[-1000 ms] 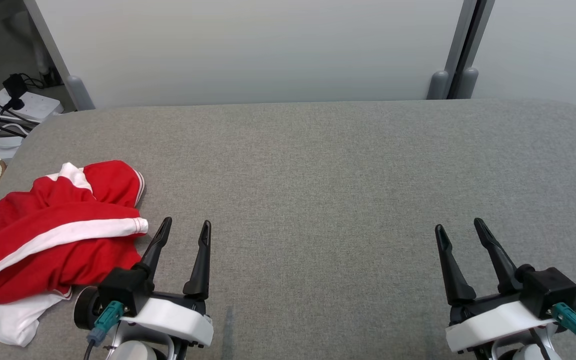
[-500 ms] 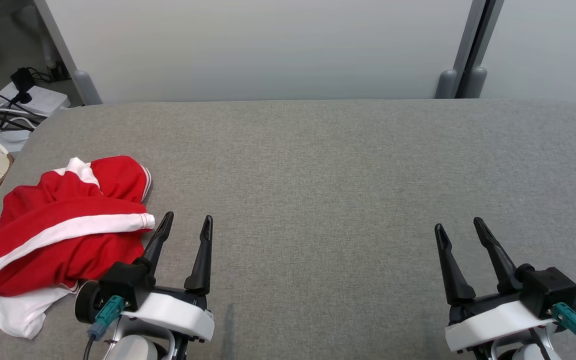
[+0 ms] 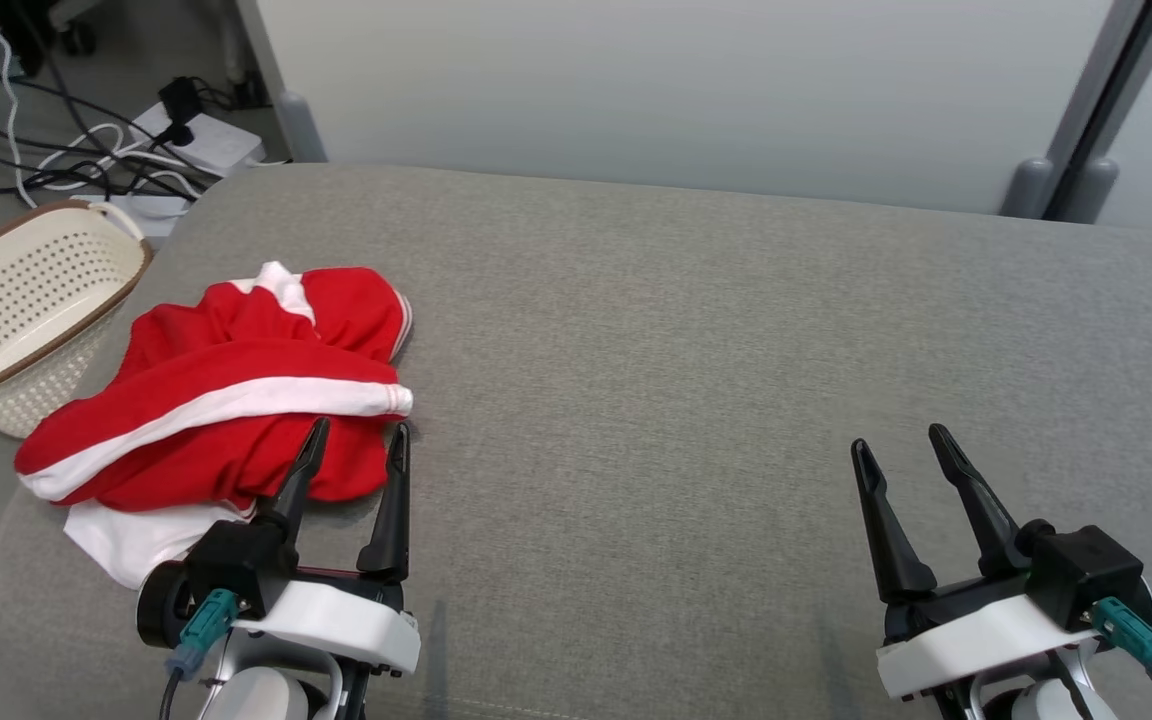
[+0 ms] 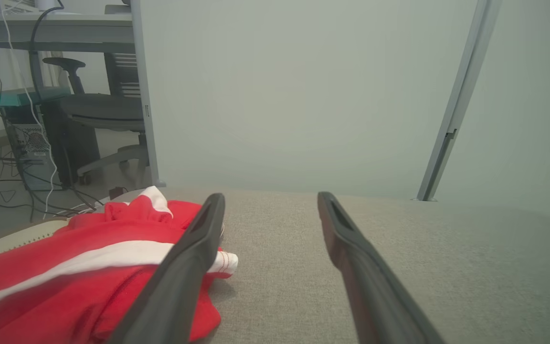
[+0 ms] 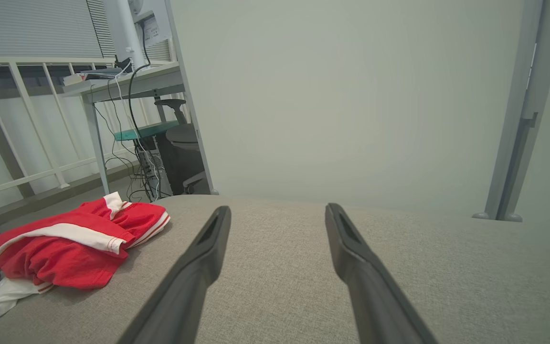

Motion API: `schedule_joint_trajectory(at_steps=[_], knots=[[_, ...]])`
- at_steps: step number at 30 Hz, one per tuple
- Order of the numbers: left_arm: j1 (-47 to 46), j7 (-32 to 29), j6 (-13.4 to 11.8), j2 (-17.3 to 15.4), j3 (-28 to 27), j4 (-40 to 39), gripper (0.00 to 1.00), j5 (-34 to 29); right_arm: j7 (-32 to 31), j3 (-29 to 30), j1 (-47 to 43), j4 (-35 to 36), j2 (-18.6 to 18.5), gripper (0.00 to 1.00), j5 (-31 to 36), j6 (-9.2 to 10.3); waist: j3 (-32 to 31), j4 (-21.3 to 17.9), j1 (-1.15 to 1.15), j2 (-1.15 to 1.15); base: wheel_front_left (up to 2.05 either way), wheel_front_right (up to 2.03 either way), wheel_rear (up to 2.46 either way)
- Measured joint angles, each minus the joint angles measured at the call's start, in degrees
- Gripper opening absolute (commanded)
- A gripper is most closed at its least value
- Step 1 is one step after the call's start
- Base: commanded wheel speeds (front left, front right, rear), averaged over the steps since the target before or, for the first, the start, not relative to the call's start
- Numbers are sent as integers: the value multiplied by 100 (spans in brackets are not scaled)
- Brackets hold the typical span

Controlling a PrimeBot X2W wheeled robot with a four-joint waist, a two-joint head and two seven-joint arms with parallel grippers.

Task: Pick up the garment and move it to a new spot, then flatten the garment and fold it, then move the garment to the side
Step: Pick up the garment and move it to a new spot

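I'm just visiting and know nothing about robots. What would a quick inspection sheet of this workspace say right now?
Surface: grey fabric-covered table, flat.
Job's things: red and white garment, crumpled in a heap at the table's left end, not yet flattened.
Clutter: cream perforated basket beside the table's left end, looks empty.
Grippers: left gripper open, fingertips in the air well above the table, holding nothing; right gripper open over bare table.
Cables: tangle of cables and a white power strip on the floor beyond the basket.
Surroundings: pale partition wall behind; office chair and desk to the left.
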State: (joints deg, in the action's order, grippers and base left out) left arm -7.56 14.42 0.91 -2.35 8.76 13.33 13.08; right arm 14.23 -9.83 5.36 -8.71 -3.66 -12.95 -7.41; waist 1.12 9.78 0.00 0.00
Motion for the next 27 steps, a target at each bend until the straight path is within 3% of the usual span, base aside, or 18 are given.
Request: schedule_joint_trajectory(at_steps=[15, 27], knots=[[1, 0, -105, -1, -132, 42, 100, -41, 0, 2, 9, -22, -55, 100, -19, 0, 2, 991, 0, 0, 0, 0, 0], [-294, 7, -171, 5, -353, 610, 100, 133, 0, -38, 185, -99, -70, 100, -86, 0, 158, 914, 0, 0, 0, 0, 0]])
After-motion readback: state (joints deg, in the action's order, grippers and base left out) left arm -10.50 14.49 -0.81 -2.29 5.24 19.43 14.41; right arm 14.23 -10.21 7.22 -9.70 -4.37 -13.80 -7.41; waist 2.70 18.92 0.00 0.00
